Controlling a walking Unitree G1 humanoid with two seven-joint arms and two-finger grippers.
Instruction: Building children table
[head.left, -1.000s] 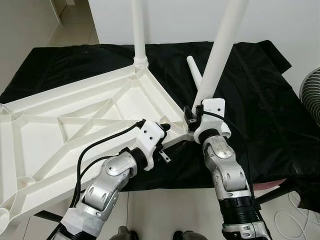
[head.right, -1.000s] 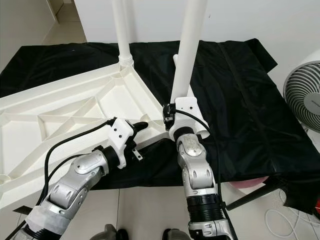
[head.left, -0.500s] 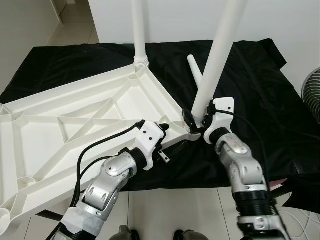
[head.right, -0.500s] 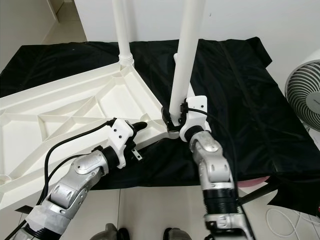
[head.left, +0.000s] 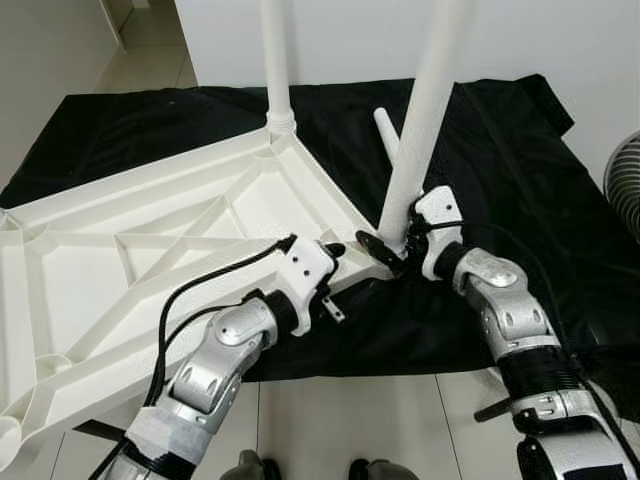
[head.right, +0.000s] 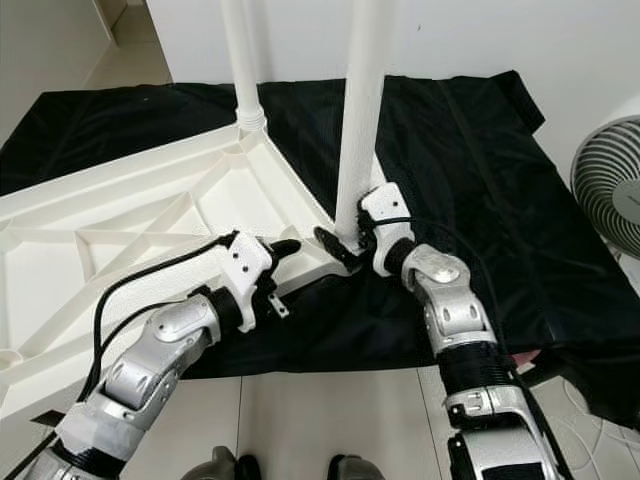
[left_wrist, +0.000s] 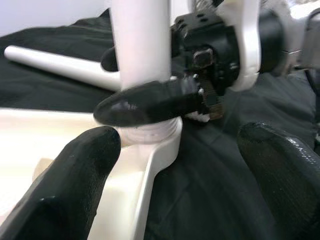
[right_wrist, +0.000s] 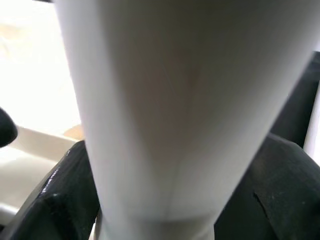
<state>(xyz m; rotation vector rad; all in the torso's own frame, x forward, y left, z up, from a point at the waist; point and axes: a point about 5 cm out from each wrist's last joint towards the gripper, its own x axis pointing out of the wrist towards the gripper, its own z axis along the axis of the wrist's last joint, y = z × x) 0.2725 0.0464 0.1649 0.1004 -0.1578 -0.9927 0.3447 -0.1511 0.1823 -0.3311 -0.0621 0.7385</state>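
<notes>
Since a second ago, the right arm has swung outward, tipping the near table leg (head.left: 420, 130) closer to upright. From the left: the upturned tabletop (head.left: 150, 250) lies on black cloth (head.left: 520, 160); the left gripper (head.left: 330, 255), fingers spread, hovers at the corner socket (left_wrist: 155, 137); the right gripper (head.left: 392, 250) pinches the leg's base. Seating seems underway; next, twist or press it home. No containers.

No text, label, brand, number or sign can be read anywhere in these views.
</notes>
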